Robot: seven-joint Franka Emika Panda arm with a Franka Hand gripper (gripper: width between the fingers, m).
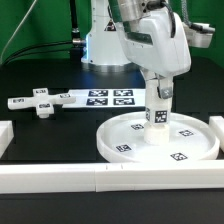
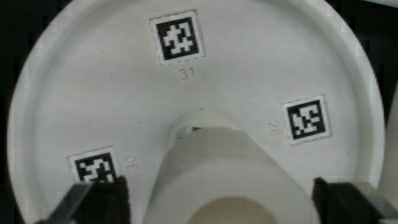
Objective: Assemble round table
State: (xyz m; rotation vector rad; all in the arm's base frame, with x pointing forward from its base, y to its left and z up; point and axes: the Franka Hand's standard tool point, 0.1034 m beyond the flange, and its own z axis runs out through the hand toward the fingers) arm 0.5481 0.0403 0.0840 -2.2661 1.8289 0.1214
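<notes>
The round disc (image 1: 130,140) lies flat on the table at the exterior view's right, rim up, with several square tags on it. The stubby tagged post (image 1: 158,120) stands upright at its middle. My gripper (image 1: 159,97) comes straight down over the post's top and is shut on it. In the wrist view the post (image 2: 222,170) fills the space between my fingers (image 2: 98,205), with the disc (image 2: 107,90) below it. The gripper (image 2: 222,208) sits over the post's hollow top. The cross-shaped piece (image 1: 40,103) lies loose at the exterior view's left, away from the gripper.
The marker board (image 1: 110,97) lies behind the disc, next to the cross-shaped piece. White border rails run along the front (image 1: 100,180), the exterior view's left (image 1: 5,135) and right (image 1: 216,125). The robot's base (image 1: 100,45) stands at the back.
</notes>
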